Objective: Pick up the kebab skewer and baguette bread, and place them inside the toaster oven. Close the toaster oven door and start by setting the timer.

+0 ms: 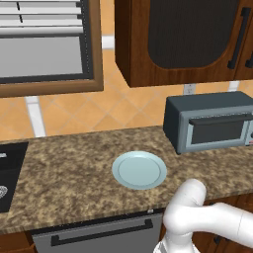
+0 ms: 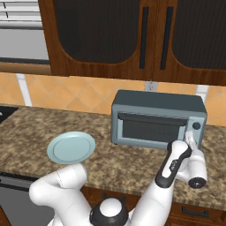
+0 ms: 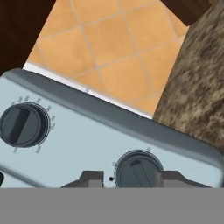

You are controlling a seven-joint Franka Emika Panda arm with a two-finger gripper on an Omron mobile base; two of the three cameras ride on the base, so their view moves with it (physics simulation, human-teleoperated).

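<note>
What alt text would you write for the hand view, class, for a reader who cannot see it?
The gripper straddles a dark round knob on the toaster oven's pale grey-blue control panel, one fingertip on each side. A second knob sits further along the panel, with orange wall tiles and speckled brown countertop beyond.

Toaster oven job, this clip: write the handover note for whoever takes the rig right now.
Tool: at the slate blue-grey toaster oven control panel, its fingers either side of one dark round knob; whether they grip it yet, cannot tell.
Oven door, dark window with bar handle: closed.
Pale blue round plate on the speckled brown counter: bare. Skewer and baguette are presumably inside; the window hides them.
Left: turn the knob to set the timer. A second knob sits further along the panel.
</note>
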